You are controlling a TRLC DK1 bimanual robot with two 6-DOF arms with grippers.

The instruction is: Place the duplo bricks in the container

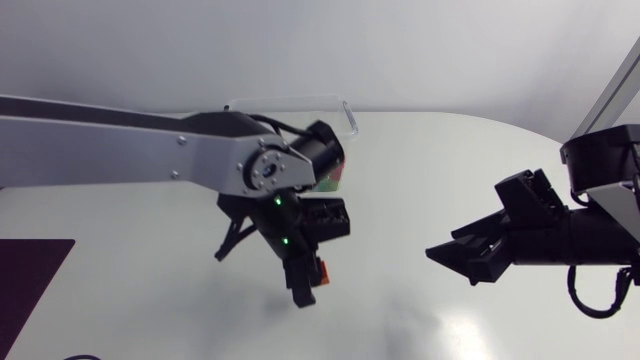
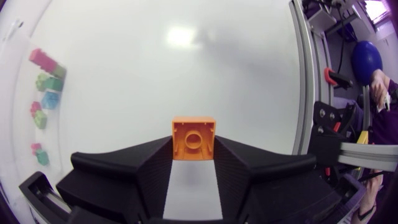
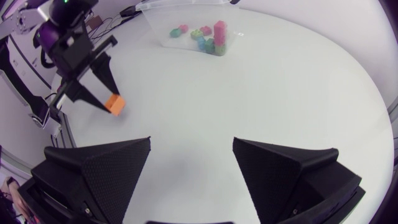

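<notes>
White and glossy, the surface (image 1: 150, 300) is taking up nearly all of the head view. In the left wrist view it is catching a soft patch of glare ahead of your left claw (image 2: 194, 149). A dark purple patch (image 1: 30, 285) is lying at the lower left corner of the head view, and you cannot tell what it is.

Your left arm (image 1: 120, 145) is coming in from the left edge and reaching past the middle of the frame. Its claw is pointing down and pinching the orange duplo brick (image 2: 194, 140) between both fingers (image 2: 149, 171). The brick is sitting at the fingertips, with its hollow side facing the wrist camera. From the right wrist view you are seeing that brick hanging low over the surface, well apart from the clear container (image 3: 186, 15).

The container is standing at the upper middle of the head view, partly hidden behind the left arm. Pink, green and blue bricks (image 3: 208, 37) are lying inside it.

Your right claw (image 3: 191, 149) is hanging over bare surface at the right of the head view. Its fingers are spread wide and gripping nothing.
</notes>
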